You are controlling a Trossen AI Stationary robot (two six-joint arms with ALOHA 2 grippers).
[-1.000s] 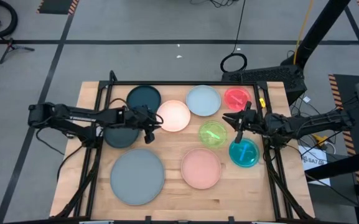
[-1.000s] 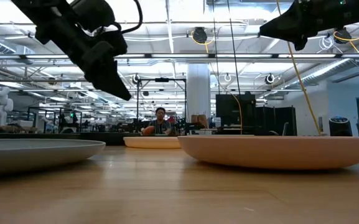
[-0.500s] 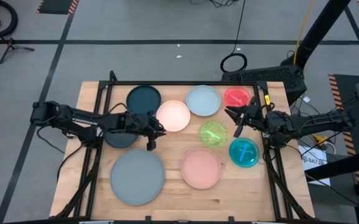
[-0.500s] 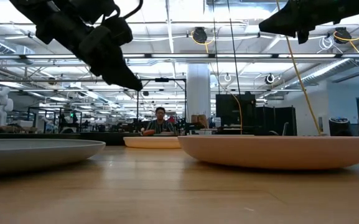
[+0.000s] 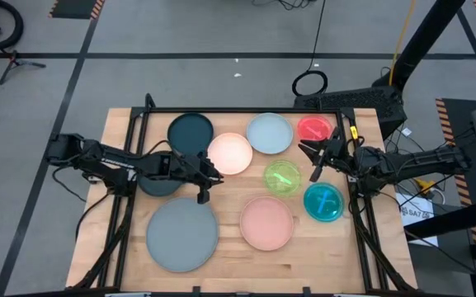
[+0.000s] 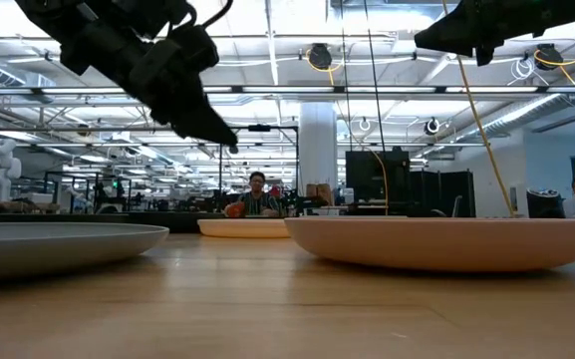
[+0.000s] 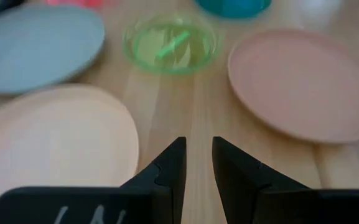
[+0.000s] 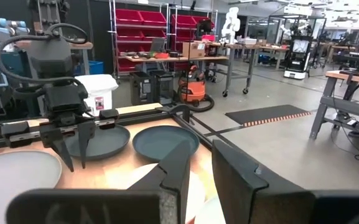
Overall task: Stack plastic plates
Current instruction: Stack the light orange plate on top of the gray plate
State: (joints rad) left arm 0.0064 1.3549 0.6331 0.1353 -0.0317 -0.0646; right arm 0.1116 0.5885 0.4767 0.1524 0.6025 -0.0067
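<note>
A wooden worktop (image 5: 221,256) seen from above holds nine round plates, none stacked yet. The left pincer (image 5: 202,196) hangs above bare wood, fingers slightly parted and holding nothing. The cream plate (image 5: 230,153) lies just beyond it, toward the far side and a little right; the large grey plate (image 5: 182,234) lies just on its near side. The charcoal plate (image 5: 159,181) sits partly under the left arm, with the dark teal plate (image 5: 190,132) farther back.

The right pincer (image 5: 313,162), also slightly parted and empty, hovers between the small red plate (image 5: 314,129) on its far side and the green plate (image 5: 282,176) on its near left. The teal plate (image 5: 324,203) is near it too (round plates, so no long axis). The salmon plate (image 5: 266,223) and light blue plate (image 5: 270,133) lie between the arms. The left arm is likely nearer the cream plate.
</note>
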